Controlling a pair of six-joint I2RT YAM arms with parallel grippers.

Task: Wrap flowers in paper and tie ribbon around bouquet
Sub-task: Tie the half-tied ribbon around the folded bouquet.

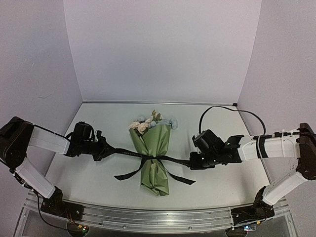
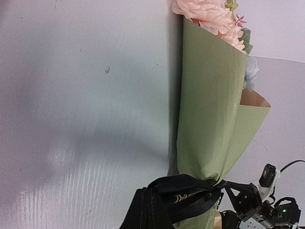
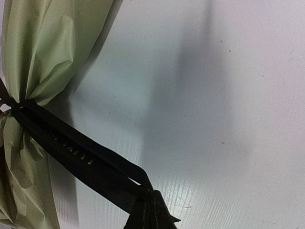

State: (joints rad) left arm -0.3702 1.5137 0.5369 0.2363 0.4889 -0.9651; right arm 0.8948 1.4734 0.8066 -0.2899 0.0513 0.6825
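Bouquet lies centre of table, flowers toward far wall, olive paper cone narrowing toward near edge. Ribbon cinched round its waist. 2 strands run taut out to either side, 2 loose tails lie on near side. L gripper pinched fully closed on L strand. R gripper same on R strand.

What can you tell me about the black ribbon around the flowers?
The ribbon is long, narrow, black fabric with tiny pale lettering. It wraps around the narrow part of the green paper bouquet, pinching it in. Its two sides stretch taut to the left gripper and the right gripper, both shut on it. Two loose tails lie flat on the white table.
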